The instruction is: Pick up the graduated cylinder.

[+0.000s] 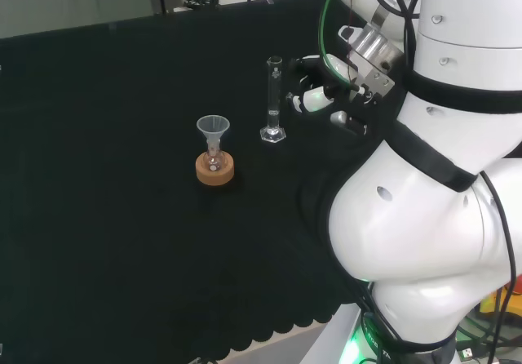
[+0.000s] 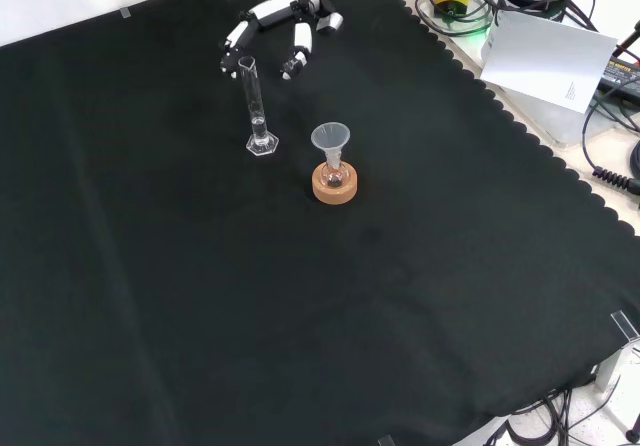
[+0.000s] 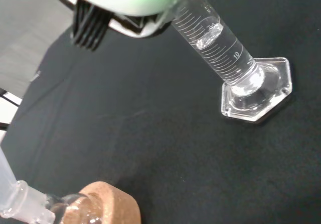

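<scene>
A clear graduated cylinder (image 1: 273, 101) (image 2: 256, 106) (image 3: 220, 53) stands upright on its hexagonal foot on the black cloth. The wrist view shows a little clear liquid low in its tube. My black and white hand (image 1: 314, 95) (image 2: 275, 21) hovers just beside the cylinder's upper part, to its right in the head view and behind it in the front view. The fingers are spread and slightly bent, apart from the glass and holding nothing. A blurred white part of the hand (image 3: 120, 3) overlaps the cylinder's top in the wrist view.
A small flask with a clear funnel (image 1: 214, 131) (image 2: 331, 143) in its neck sits on a cork ring (image 1: 214, 168) (image 2: 334, 184) (image 3: 108, 204), a short way from the cylinder. The arm's white links (image 1: 432, 176) rise at the head view's right. The cloth's scalloped edge (image 2: 520, 126) runs along the right of the front view.
</scene>
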`<state>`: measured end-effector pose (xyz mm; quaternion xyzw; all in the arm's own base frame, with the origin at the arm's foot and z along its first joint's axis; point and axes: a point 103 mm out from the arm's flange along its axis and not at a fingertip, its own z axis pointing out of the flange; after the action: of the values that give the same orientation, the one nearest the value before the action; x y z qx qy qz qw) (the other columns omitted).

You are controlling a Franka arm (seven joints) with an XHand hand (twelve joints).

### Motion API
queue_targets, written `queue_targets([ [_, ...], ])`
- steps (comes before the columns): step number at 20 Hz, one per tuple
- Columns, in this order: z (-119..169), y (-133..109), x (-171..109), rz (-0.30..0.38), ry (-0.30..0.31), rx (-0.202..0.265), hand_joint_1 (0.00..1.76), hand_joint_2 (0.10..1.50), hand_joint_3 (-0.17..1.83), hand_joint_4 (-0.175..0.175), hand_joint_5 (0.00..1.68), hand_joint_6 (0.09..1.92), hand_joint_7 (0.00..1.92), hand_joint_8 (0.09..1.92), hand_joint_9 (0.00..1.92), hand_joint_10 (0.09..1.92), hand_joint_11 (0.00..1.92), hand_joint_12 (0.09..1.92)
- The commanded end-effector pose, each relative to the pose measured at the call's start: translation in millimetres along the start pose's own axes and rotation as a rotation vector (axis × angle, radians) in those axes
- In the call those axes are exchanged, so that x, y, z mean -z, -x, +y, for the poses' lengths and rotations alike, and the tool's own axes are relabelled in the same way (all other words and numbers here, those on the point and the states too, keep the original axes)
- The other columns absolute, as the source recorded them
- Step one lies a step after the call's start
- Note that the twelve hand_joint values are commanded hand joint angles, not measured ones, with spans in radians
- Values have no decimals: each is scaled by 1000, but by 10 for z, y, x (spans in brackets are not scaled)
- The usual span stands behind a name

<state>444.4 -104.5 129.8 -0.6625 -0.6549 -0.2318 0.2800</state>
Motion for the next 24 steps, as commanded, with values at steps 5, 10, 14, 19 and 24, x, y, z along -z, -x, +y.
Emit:
queue_targets([
  [5,241,-9,-178,162,16,93,1103,536,736,-32,590,87,445,670,633,574,339,1306],
  [10,353,-15,-271,191,22,113,1108,534,749,-24,629,95,488,648,663,555,351,1296],
  [14,381,-7,-339,240,27,127,1111,535,752,-18,658,116,508,643,679,550,357,1295],
  [19,365,-1,-404,277,2,168,1107,531,753,-16,679,155,535,635,707,540,372,1287],
  [24,382,-49,-465,318,-11,205,1115,529,757,-16,571,482,569,612,767,476,432,1257],
])
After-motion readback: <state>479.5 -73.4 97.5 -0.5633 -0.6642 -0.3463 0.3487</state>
